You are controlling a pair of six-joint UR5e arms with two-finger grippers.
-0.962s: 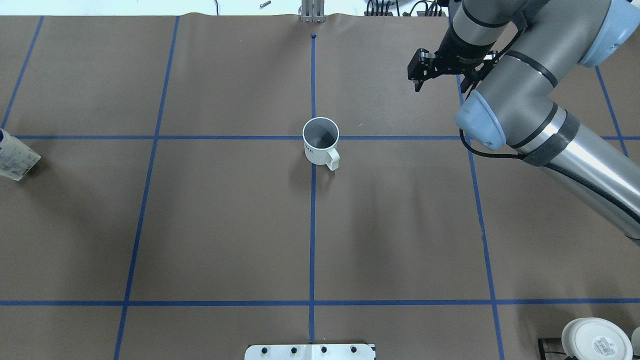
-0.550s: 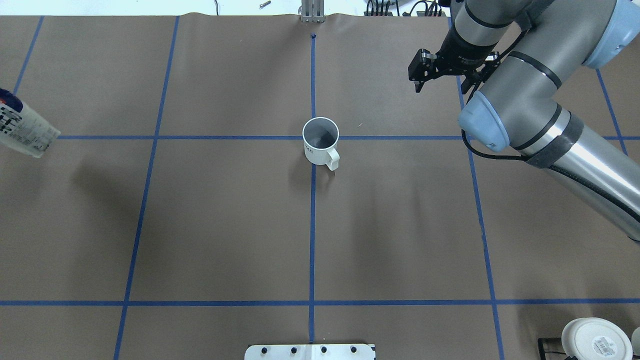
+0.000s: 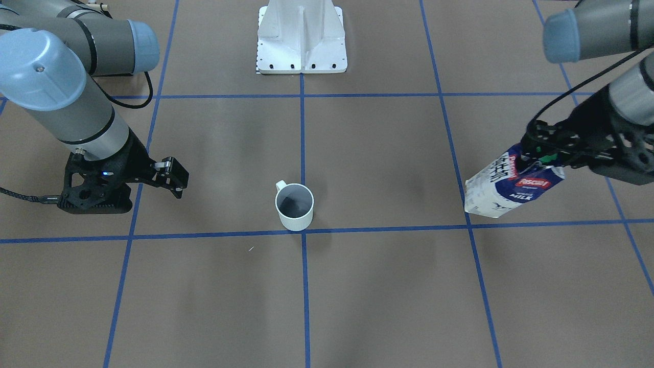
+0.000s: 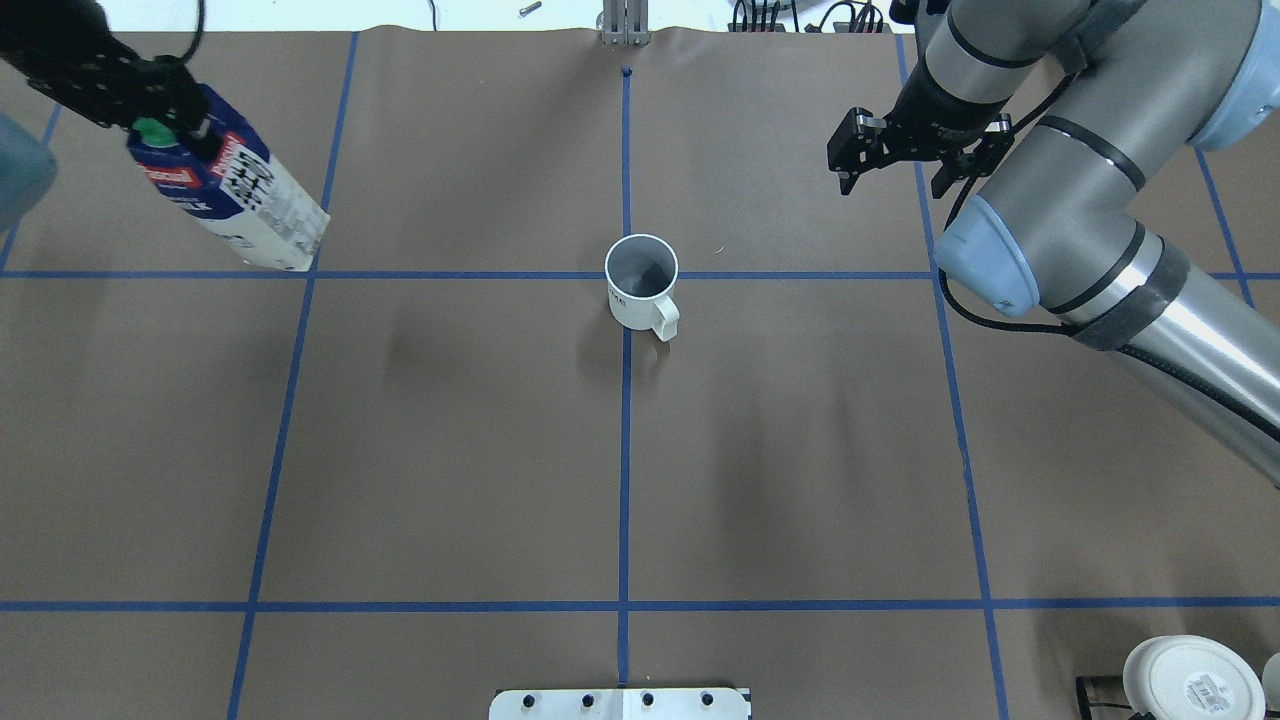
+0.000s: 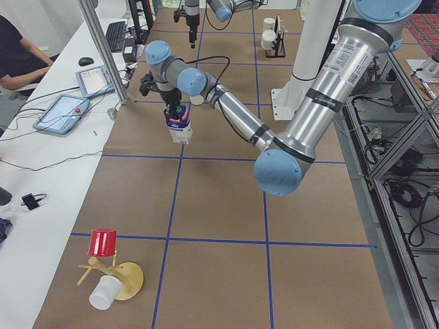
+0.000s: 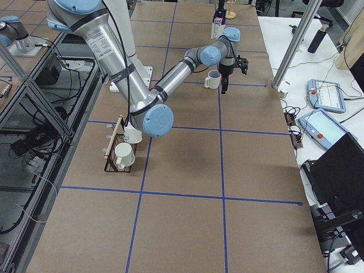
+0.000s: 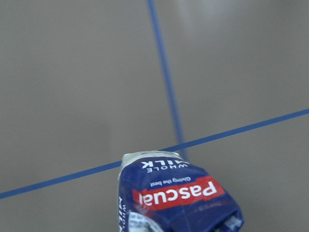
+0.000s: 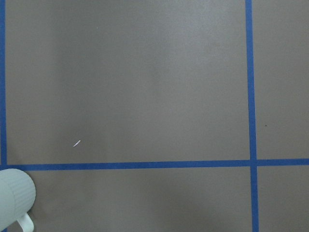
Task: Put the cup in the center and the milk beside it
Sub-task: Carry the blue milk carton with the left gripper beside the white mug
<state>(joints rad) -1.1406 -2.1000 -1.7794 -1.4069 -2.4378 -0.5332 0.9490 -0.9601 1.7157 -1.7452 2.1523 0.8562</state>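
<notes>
Nearest the robot, a white mounting plate (image 4: 620, 703) sat at the edge of the brown bench (image 4: 450, 450), with a white mug (image 4: 1192, 680) showing its labelled base at the robot's right-hand corner. Farther out, the cup (image 4: 641, 283) stood upright at the center (image 3: 303, 231), its base touching the crossing of the two blue tape lines on the robot's side and its loop handle turned back toward the robot and slightly to its right. Beyond the cup on the robot's right, the right pincer (image 4: 893, 178) hovered above the bench with its fingers spread and nothing between them, well apart from the cup. Across the bench on the robot's left, the left pincer (image 4: 165, 110) was clamped on the top of the milk (image 4: 235, 195) beside the round green cap. The carton hung tilted in the air, its bottom angled toward the middle of the bench, over the next tape crossing along from the center. The milk was clear of the surface and well apart from the cup.
</notes>
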